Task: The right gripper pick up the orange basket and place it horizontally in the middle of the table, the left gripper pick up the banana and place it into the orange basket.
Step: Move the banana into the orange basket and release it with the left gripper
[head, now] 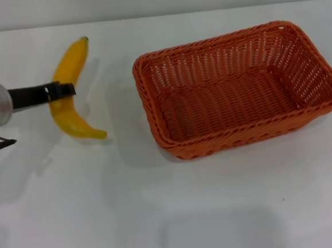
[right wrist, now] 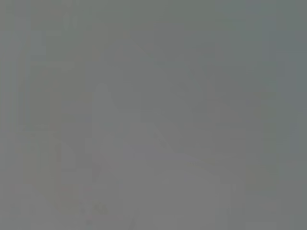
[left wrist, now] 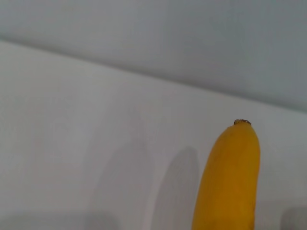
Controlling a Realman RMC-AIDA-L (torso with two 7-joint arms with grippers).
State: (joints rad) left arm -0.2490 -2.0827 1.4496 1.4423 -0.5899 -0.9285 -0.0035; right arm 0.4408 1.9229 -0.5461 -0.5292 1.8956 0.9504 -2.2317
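Only the head view shows left gripper at banana, beside orange basket.

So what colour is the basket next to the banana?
Orange woven wicker basket; clearest in the head view.

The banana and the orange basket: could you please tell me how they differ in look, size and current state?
The banana is smooth, yellow and curved; the orange basket is woven, rectangular and open-topped. The banana is far smaller than the basket. The left gripper is at the banana's middle, while nothing touches the basket, and the right gripper is out of sight. The banana is held above the white table, the basket rests on it, and the basket holds nothing yet.
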